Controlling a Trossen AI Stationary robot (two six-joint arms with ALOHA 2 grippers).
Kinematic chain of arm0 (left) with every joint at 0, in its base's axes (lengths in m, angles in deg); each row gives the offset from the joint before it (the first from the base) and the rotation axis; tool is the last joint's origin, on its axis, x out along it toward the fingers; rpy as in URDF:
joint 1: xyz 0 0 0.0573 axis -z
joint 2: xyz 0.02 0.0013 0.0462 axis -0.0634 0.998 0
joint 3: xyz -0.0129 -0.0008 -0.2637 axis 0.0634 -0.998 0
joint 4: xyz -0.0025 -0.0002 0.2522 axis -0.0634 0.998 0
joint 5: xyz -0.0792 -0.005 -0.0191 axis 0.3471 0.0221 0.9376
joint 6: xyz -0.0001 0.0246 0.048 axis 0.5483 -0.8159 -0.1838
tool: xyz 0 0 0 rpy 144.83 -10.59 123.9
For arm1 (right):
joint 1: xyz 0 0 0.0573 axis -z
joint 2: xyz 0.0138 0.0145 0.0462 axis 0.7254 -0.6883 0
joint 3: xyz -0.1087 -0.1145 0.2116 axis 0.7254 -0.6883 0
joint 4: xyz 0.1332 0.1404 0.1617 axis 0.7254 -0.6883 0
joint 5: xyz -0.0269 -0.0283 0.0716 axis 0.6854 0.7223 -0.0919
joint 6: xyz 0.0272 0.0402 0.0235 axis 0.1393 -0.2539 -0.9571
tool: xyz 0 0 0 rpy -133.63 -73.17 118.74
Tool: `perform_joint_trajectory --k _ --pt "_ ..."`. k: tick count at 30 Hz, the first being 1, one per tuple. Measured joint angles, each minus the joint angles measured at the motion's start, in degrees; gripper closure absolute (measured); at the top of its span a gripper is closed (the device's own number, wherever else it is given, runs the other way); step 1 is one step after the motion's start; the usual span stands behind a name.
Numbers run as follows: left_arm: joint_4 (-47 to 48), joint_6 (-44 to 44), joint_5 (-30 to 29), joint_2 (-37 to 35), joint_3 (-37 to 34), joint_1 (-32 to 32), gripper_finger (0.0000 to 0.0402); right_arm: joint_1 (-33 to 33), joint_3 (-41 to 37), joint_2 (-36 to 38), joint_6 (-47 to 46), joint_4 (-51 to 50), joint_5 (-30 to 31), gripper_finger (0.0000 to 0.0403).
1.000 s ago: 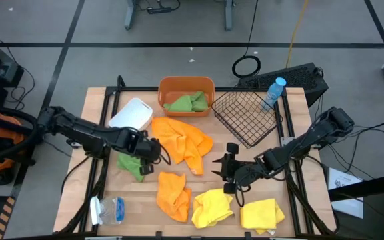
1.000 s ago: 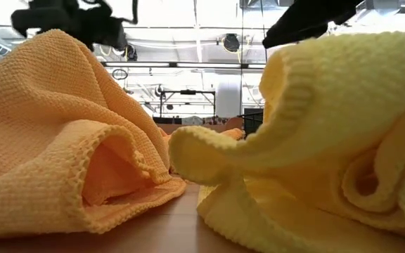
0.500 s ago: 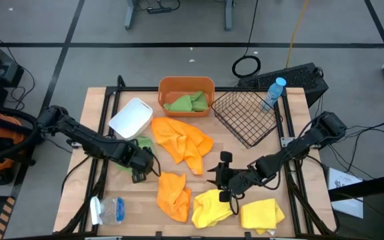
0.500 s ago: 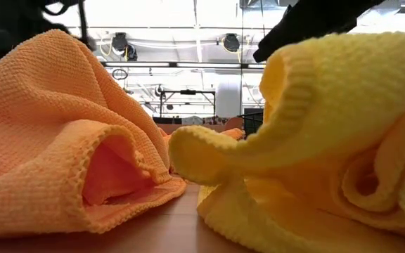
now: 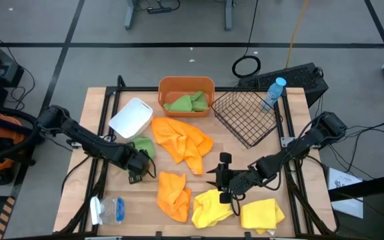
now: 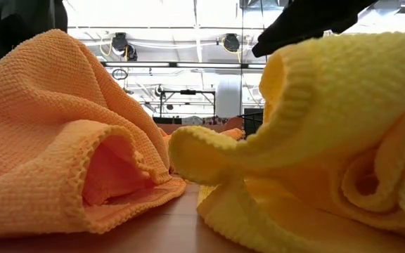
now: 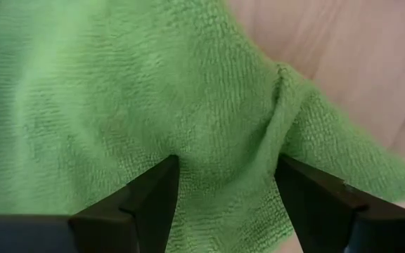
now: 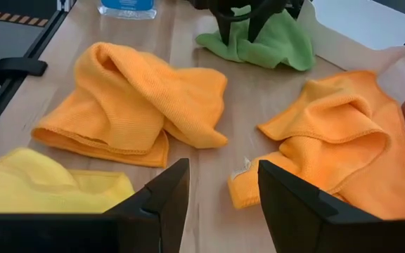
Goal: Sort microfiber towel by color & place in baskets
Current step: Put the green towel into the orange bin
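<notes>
**Six towels, three baskets**

Two green towels: one (image 5: 187, 102) lies inside the orange tub (image 5: 186, 85), the other (image 5: 144, 145) on the table beside the white tub (image 5: 131, 117), under the left gripper (image 5: 137, 168), whose fingers stand spread over its folds. Two orange towels lie mid-table, the larger (image 5: 182, 141) behind the smaller (image 5: 173, 195). Two yellow towels (image 5: 213, 207) (image 5: 262, 215) sit at the front edge. The wire basket (image 5: 247, 117) appears empty. The right gripper (image 5: 220, 179) hovers near the yellow pair, fingers apart, holding nothing.
</notes>
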Motion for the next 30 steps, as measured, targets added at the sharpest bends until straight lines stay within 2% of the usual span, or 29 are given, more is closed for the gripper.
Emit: perform_joint_trajectory --k 3,6,11,14,18,24,27,30 --pt "-4.2 0.1 0.9 -0.3 -2.4 0.0 0.0165 0.0 0.0 0.0 0.4 0.0 0.0 0.0243" --pt "-6.2 -0.6 1.6 -0.2 -2.8 0.0 0.0196 0.0 0.0 0.0 1.2 0.0 0.0 0.0243" --pt "-14.8 -3.4 3.0 0.0 -2.9 0.1 0.0307 0.0 0.0 0.0 1.2 0.0 0.1 0.0243" --pt "-15.8 -3.4 2.4 0.1 -2.3 0.1 0.0378 0.1 0.0 0.0 1.2 0.0 0.2 0.0243" --pt "-15.5 -4.9 -0.3 0.1 0.5 0.1 0.0382 0.8 0.0 0.0 1.3 1.8 0.3 0.0243" --pt "-12.9 -14.6 -8.1 0.1 8.0 0.0 0.0390 2.8 0.1 -2.8 5.8 11.0 0.3 0.0240" --pt "-11.7 -19.9 -12.7 0.1 12.2 0.0 0.0391 4.6 0.1 -5.4 10.1 17.9 0.2 0.0224" --pt "-11.6 -26.1 -16.7 0.0 15.4 -0.1 0.0392 5.8 0.1 -8.7 17.0 25.2 0.4 0.0191"
